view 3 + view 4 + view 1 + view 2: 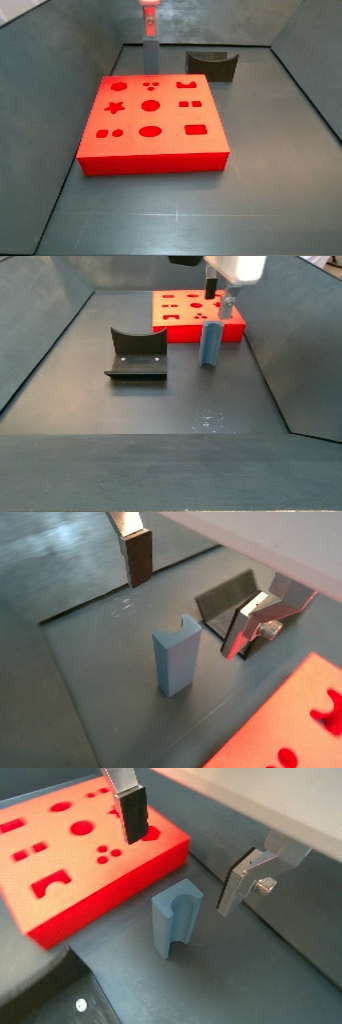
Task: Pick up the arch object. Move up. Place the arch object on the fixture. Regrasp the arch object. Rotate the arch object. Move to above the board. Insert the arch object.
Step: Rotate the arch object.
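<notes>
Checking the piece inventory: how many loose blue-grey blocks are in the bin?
1. The arch object stands upright on the floor beside the board, below the gripper, fingers apart, not touching it. No others visible.

White gripper (194, 850) body; flat silver fingers (241, 880), dark pads, one screw.

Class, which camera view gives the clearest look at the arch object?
A wrist view shows the arch object best: upright, its notched top visible, gripper open above. Another wrist view shows it too; one side view shows a thin sliver, another its side beside the board.
</notes>
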{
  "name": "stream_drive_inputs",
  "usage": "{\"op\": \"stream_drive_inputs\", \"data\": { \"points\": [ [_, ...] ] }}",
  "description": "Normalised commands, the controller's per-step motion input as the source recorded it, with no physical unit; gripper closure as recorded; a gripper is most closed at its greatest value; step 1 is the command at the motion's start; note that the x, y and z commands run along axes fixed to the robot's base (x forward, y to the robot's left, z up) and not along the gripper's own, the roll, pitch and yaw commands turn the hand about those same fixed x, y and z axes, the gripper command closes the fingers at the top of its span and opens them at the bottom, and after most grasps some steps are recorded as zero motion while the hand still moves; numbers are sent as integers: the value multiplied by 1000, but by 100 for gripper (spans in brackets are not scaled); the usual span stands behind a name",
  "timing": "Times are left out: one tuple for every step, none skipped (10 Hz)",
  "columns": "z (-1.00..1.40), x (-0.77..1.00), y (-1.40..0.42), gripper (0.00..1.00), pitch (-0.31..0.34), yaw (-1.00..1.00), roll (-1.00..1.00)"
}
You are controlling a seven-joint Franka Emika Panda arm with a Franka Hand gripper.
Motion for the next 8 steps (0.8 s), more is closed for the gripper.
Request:
{"op": "stream_drive_inputs", "data": {
  "points": [
    [-17,31,-4,0,6,1000,-16],
    [-17,31,-4,0,7,1000,-16],
    [-17,31,-4,0,7,1000,-17],
    [-17,31,-4,0,7,1000,-18],
    [-17,31,-4,0,8,1000,-20],
    [-16,31,-4,0,8,1000,-20],
    [-16,31,-4,0,9,1000,-22],
    [-16,31,-4,0,9,1000,-23]
  ]
}}
